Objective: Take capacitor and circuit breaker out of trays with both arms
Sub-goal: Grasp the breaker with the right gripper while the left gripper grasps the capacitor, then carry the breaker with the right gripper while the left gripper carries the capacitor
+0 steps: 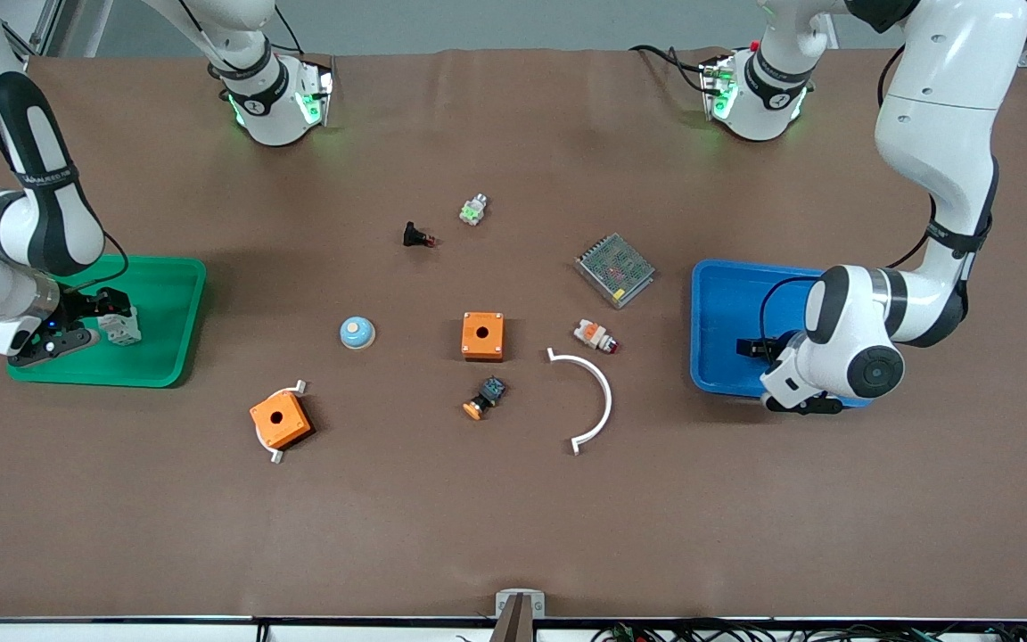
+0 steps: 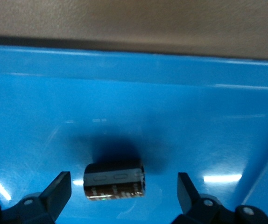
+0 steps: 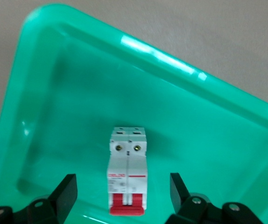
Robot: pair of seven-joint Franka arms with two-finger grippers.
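the left end effector (image 2: pixel 123 193) hangs low over the blue tray (image 1: pixel 718 303) at the left arm's end of the counter (image 1: pixel 513 526), its fingers (image 2: pixel 54 190) spread wide and gripping nothing. the capacitor (image 2: pixel 115 180) lies on its side on the blue tray floor between those fingers, touching neither of them. in the front view the left arm's wrist covers it.

the right end effector (image 3: pixel 123 196) hangs low over the green tray (image 1: pixel 170 343) at the right arm's end of the counter, likewise wide and holding nothing. the breaker (image 3: pixel 127 170) lies flat on the green tray floor between its fingers (image 3: pixel 65 191), clear of both, with its red switch end pointing toward the wrist camera. in the front view the breaker (image 1: pixel 121 328) shows as a pale block just beside the black end effector (image 1: pixel 90 314).

across the middle of the counter lie loose parts: an orange box (image 1: pixel 482 335) near the centre, a second orange box (image 1: pixel 281 420) nearer the front camera toward the right arm's end, a blue dome button (image 1: pixel 357 333), a black-and-blue button with orange cap (image 1: pixel 485 398), a white curved strip (image 1: pixel 587 399), a white-orange plug (image 1: pixel 595 335), a metal mesh-topped unit (image 1: pixel 615 269), a small black part with a red tip (image 1: pixel 416 236) and a small white-green piece (image 1: pixel 473 209).
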